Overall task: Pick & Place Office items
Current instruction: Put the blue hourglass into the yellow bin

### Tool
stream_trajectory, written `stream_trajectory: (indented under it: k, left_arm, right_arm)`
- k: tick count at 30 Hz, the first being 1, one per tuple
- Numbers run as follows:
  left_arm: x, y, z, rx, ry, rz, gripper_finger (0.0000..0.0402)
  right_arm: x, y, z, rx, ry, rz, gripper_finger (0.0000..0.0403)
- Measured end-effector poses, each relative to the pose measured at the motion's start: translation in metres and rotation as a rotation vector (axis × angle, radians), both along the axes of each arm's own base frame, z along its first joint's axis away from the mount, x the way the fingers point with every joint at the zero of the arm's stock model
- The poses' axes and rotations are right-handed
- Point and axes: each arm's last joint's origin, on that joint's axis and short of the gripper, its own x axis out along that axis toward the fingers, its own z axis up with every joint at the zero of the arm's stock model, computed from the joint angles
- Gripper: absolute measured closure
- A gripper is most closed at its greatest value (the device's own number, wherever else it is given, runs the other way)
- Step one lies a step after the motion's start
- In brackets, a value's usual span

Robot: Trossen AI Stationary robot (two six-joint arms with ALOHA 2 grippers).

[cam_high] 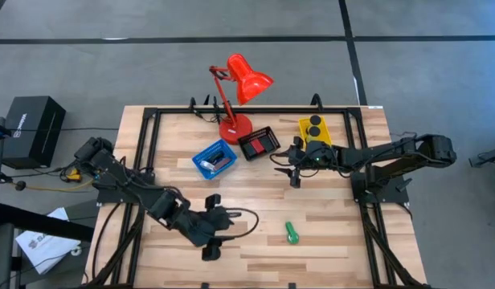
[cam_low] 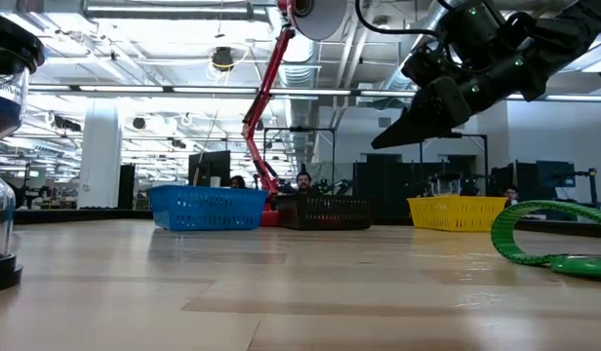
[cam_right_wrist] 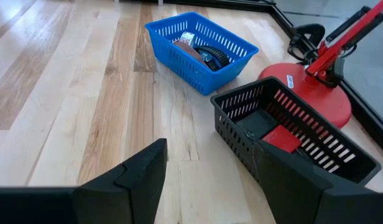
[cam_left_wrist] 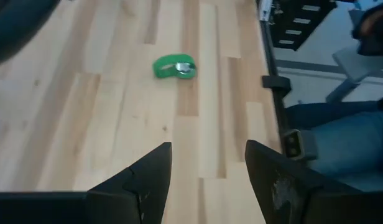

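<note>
High view: green item [cam_high: 292, 233] alone on table [cam_high: 344, 233], both end effectors open.

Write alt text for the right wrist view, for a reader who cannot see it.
The right gripper hangs open and empty over bare wooden table. Ahead stand a blue basket holding a few small items and a black basket holding a red block, with the red lamp base beyond.

No readable text anywhere; only illegible print, as on the lamp base label.
</note>
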Motion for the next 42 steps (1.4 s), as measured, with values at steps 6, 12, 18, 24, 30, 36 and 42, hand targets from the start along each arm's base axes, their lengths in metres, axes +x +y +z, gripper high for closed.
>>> stream_trajectory:
  k: [6, 12, 18, 24, 30, 36, 42]
  left_arm:
    - [-0.012, -0.011, -0.016, -0.018, 0.040, 0.011, 0.0202]
    - [-0.019, -0.012, -0.034, -0.071, 0.106, 0.055, 0.0202]
    - [-0.019, -0.009, -0.041, -0.069, 0.130, 0.051, 0.0197]
    - [-0.019, -0.009, -0.044, -0.130, 0.194, -0.010, 0.0183]
    - [-0.017, -0.006, -0.044, -0.121, 0.183, 0.013, 0.0182]
    - [-0.016, -0.004, -0.044, -0.130, 0.191, 0.007, 0.0153]
    - [-0.016, -0.004, -0.044, -0.129, 0.191, 0.003, 0.0119]
  right_arm:
    - [0.000, 0.000, 0.000, -0.010, 0.001, 0.004, 0.0172]
    - [0.000, 0.000, 0.000, -0.010, 0.001, 0.004, 0.0172]
    - [0.000, 0.000, 0.000, -0.010, 0.001, 0.004, 0.0172]
    - [0.000, 0.000, 0.000, -0.009, 0.001, 0.004, 0.0172]
    - [0.000, 0.000, 0.000, -0.010, 0.001, 0.005, 0.0172]
    - [0.000, 0.000, 0.000, -0.010, 0.002, 0.004, 0.0172]
    - [0.000, 0.000, 0.000, -0.010, 0.002, 0.005, 0.0172]
